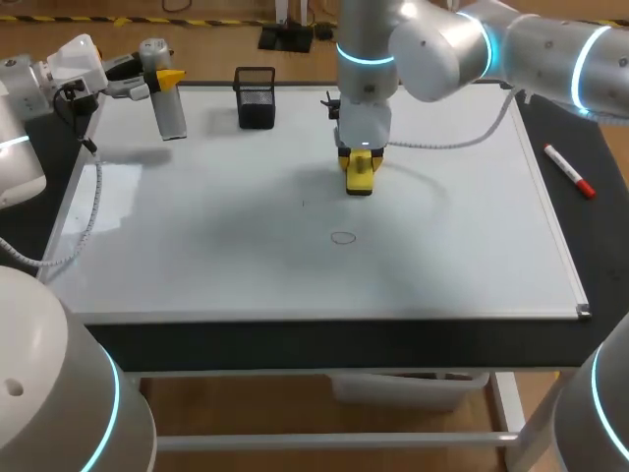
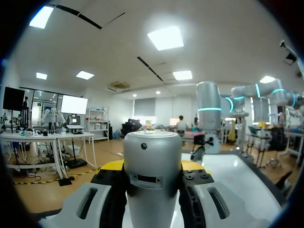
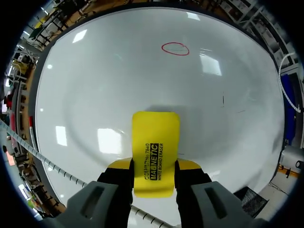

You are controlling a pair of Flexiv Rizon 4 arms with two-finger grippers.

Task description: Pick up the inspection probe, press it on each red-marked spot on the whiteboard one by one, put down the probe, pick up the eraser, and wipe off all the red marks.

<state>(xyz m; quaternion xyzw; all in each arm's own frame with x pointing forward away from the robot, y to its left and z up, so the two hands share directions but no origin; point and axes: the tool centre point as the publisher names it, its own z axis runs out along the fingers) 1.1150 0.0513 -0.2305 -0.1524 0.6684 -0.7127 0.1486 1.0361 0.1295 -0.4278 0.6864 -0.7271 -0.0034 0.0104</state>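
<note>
Here, right fingers [image 3: 118, 166] clamp the eraser [image 3: 156, 152]; left fingers [image 2: 110, 186] grip the probe [image 2: 153, 175].

Dark table top [image 1: 596, 258], seen as a strip down the right side and a band across the front edge. White metal frame [image 1: 507, 405] below, one crossbar [image 1: 324, 441] low between the legs. Pale bin [image 1: 408, 388] tucked under the top (contents not visible). Brown wood-tone floor [image 1: 285, 403] visible through the frame. Lit from above: soft shadows only, bright rectangular glare patches on the whiteboard [image 3: 95, 85].
</note>
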